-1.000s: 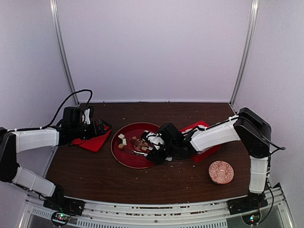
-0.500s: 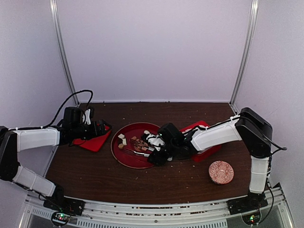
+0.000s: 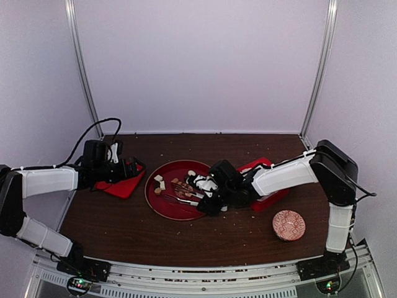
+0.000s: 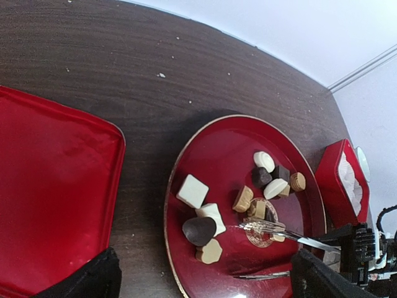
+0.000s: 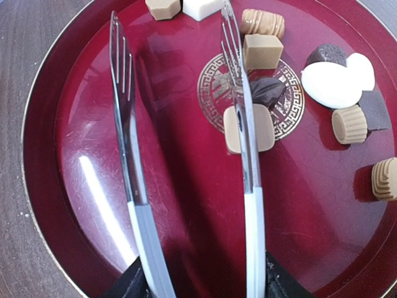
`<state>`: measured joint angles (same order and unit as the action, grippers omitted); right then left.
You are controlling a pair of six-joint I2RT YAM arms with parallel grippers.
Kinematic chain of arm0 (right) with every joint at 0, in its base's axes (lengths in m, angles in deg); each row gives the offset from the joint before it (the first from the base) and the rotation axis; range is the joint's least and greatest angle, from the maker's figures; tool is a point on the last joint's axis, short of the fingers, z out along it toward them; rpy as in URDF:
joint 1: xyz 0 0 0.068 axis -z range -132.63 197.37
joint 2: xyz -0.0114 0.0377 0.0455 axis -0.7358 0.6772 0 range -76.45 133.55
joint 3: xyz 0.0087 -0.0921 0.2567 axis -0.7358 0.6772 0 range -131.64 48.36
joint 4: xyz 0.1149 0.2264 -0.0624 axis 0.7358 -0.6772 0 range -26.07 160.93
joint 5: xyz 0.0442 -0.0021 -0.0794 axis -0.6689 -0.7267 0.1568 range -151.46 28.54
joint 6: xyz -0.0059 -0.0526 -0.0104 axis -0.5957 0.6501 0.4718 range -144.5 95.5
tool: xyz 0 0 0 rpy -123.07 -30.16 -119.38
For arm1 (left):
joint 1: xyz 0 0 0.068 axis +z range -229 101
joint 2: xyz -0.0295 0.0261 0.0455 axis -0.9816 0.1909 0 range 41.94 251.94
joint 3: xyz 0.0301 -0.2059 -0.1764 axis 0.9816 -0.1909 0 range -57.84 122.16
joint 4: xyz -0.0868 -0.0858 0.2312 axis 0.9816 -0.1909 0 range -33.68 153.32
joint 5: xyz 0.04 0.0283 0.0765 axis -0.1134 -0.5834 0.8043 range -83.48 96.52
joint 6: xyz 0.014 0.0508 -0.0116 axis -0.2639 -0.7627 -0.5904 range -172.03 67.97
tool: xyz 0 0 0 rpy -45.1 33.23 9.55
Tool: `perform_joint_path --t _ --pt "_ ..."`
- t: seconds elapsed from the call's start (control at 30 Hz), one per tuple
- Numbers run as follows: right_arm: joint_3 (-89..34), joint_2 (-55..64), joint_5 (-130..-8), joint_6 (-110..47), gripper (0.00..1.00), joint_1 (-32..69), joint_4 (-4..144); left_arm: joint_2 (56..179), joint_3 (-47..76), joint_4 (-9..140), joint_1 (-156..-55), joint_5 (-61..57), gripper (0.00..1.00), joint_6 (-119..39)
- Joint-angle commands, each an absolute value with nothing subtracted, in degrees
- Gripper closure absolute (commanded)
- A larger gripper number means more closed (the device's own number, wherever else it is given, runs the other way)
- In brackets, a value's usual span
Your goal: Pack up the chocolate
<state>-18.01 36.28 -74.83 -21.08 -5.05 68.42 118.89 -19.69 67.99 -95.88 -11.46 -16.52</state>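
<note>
My left end effector [image 3: 133, 167] sits well left of the round red plate [image 3: 162, 206], over a flat red tray [image 4: 56, 198] that lies on the dark worktop [image 3: 124, 223] just left of the plate. In the left wrist view its two black fingers [image 4: 87, 279] stand wide apart at the bottom corners with nothing between them, so it is open.

All the chocolate [image 4: 193, 191] I can see lies on the plate. A cream cube, a dark heart, a tan heart and another pale cube are toward the plate's left side. A looser cluster of tan, dark and white pieces lies around the gold emblem at the plate's centre and beyond it.

From the plate's right edge my right end effector [image 3: 211, 203] reaches in over the rim, clamped on the handle end of metal tongs [image 5: 132, 186]. The tongs' two forked arms are spread apart above the plate. One arm lies over bare red lacquer. The other crosses a tan piece and a dark piece at the emblem; I cannot tell whether it touches them.

Just right of the plate, partly behind the right arm, is a red box [image 4: 335, 186] holding white paper cups [image 4: 348, 186]. Farther right of the plate and nearer to me stands a small patterned bowl [image 3: 289, 225].
</note>
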Motion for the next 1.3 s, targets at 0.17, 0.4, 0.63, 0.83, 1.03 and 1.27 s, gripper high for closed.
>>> perform_joint_path --t 0.17,0.4,0.63,0.83,1.03,1.27 --pt "-18.62 35.65 -83.13 -22.06 0.40 -3.12 65.75 119.72 -17.49 67.72 -96.29 -9.55 0.02 -16.73" --pt "-18.76 32.13 -82.15 -21.75 0.00 -2.38 65.35 119.20 -16.85 66.00 -96.30 -7.75 0.02 -17.48" --pt "-15.98 23.89 -76.54 -20.53 0.00 -2.40 68.52 118.39 -16.93 65.52 -96.38 -6.44 0.02 -17.92" --pt "-15.19 20.47 -81.36 -15.70 0.00 -0.53 66.42 115.55 -18.27 66.68 -96.33 -4.96 0.02 -18.78" --pt "-14.65 24.66 -89.39 -14.71 0.00 -1.04 66.89 113.37 -19.50 68.99 -96.39 -5.93 0.02 -19.48" --pt "-19.28 30.61 -86.62 -10.76 0.08 -1.06 61.07 111.74 -22.44 73.66 -96.40 -9.74 0.02 -20.49"
